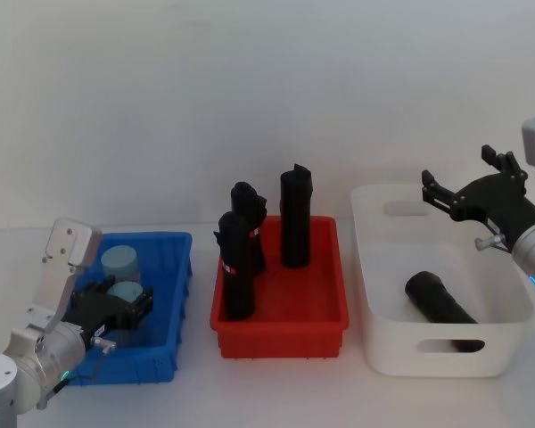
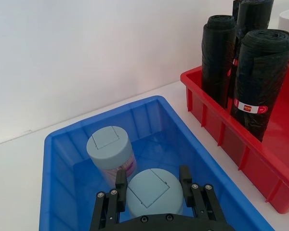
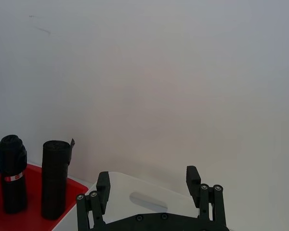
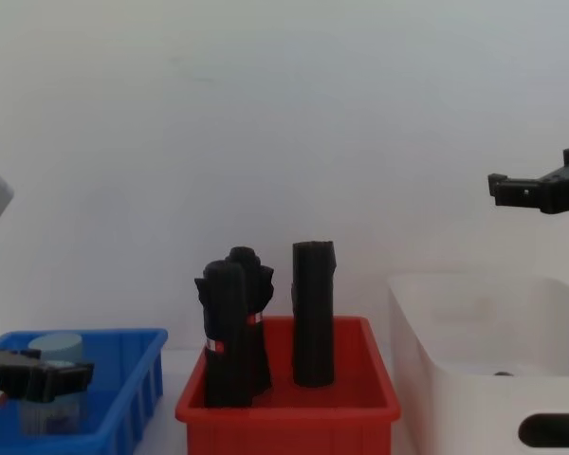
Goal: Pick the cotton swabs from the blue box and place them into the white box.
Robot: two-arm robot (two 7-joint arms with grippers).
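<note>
Furthest left, our left tool (image 2: 152, 182) is down inside the blue box (image 1: 180, 267). Its fingers (image 2: 121, 182) are pressed against both sides of the nearer cotton swabs tub (image 2: 151, 192), which stands upright on the box floor. The second cotton swabs tub (image 2: 110, 147) stands just behind it. In the middle, the red bin (image 1: 281, 341) holds three upright black rolls (image 1: 295, 218). At the right, the white box (image 1: 383, 348) contains a lone black roll (image 1: 441, 301) lying down. Our right tool (image 1: 456, 169) hovers above its far rim, fingers apart.
</note>
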